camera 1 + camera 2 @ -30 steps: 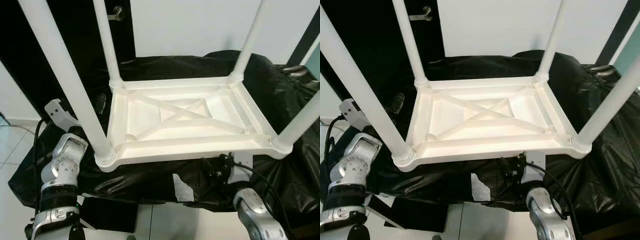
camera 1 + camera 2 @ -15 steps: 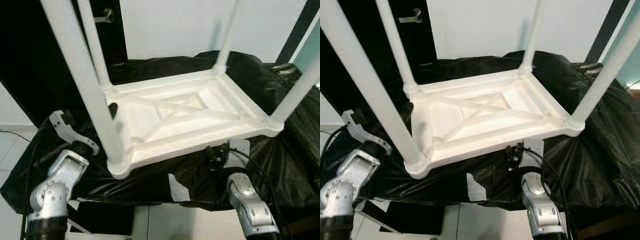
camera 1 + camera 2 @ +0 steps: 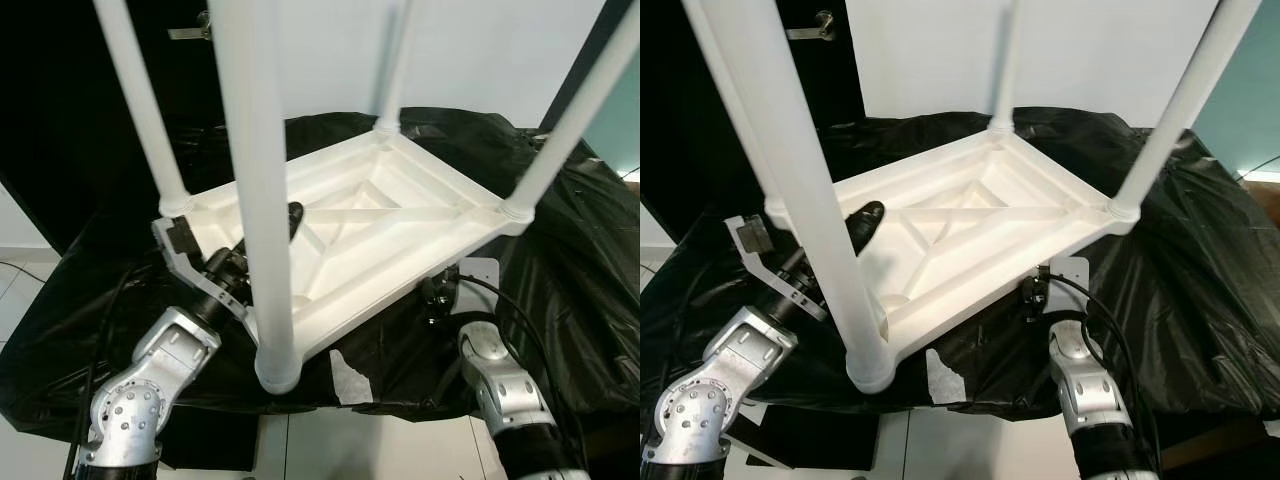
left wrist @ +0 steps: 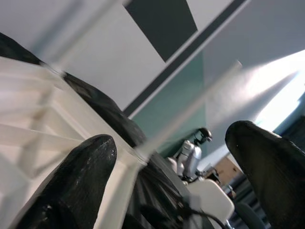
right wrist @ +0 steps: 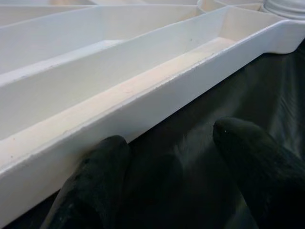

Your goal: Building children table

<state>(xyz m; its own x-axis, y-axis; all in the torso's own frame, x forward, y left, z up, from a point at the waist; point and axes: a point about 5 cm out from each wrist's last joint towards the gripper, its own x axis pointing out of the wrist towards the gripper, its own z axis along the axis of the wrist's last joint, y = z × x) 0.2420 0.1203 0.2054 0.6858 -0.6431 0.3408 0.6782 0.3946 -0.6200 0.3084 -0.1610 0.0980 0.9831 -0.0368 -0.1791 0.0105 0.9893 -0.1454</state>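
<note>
The white plastic children's table (image 3: 372,214) lies upside down on a surface under black plastic sheeting (image 3: 565,255). All its legs stand up, and the nearest leg (image 3: 262,200) rises close in front of me. My left gripper (image 3: 862,228) is above the table's left rim. One black finger (image 3: 293,214) shows over the frame, and the fingers (image 4: 81,181) stand apart above the rim, behind the nearest leg. My right gripper (image 3: 437,293) sits under the near right edge, open, with its fingers (image 5: 257,167) on the sheeting below the rim (image 5: 143,95).
A dark door with a metal handle (image 3: 188,31) stands behind on the left, next to a white wall (image 3: 480,50). A white patch of tape (image 3: 350,375) shows on the sheeting's front edge. Tiled floor (image 3: 20,290) lies to the left and below.
The table has swung round, so its near left corner now points at me. My left gripper has risen from beside the table to above its left rim. The camera has also shifted.
</note>
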